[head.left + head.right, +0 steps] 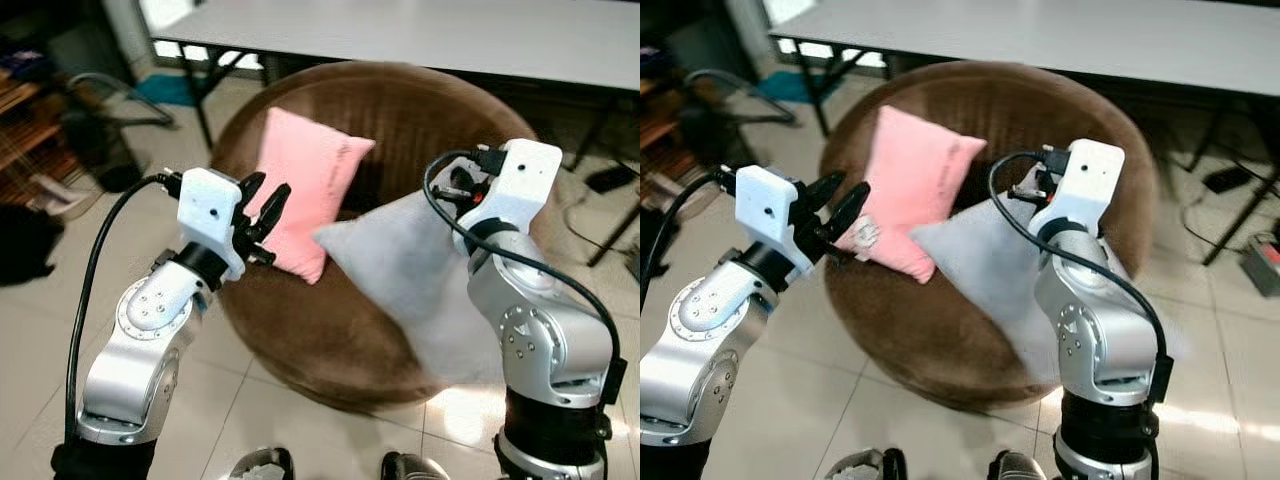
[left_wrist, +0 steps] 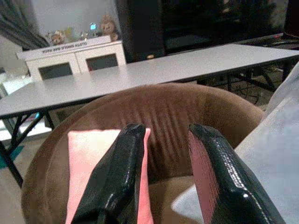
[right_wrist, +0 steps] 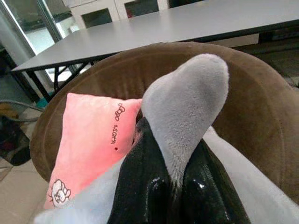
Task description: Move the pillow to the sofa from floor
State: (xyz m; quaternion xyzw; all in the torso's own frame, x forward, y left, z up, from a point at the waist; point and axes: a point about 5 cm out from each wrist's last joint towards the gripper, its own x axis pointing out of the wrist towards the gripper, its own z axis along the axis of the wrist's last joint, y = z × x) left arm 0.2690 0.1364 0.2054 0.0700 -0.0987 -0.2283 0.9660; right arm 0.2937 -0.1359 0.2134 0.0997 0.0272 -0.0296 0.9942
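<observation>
The right gripper (image 3: 170, 175) is clamped on a corner of the grey pillow (image 1: 410, 275), its two black fingers (image 3: 140, 186) pinching the fabric so a soft fold stands up between them. In the eye views those fingers are hidden behind the white wrist housing and the pillow itself. The grey pillow hangs from that grip over the front part of the round brown sofa (image 1: 330, 350); its lower end is blurred and partly covered by the right arm, so whether it rests on the seat or on the front rim cannot be told.

The left gripper (image 1: 262, 212) hovers just in front of the pink pillow (image 1: 305, 185), jaws parted by a moderate gap and holding nothing. The pink pillow leans upright against the sofa's back; its lower edge is cut off by the left gripper in the left wrist view.

Behind the sofa stands a long grey table (image 1: 420, 35), its far end cut off by the frame. The tiled floor (image 1: 330, 440) shows around the sofa's base.
</observation>
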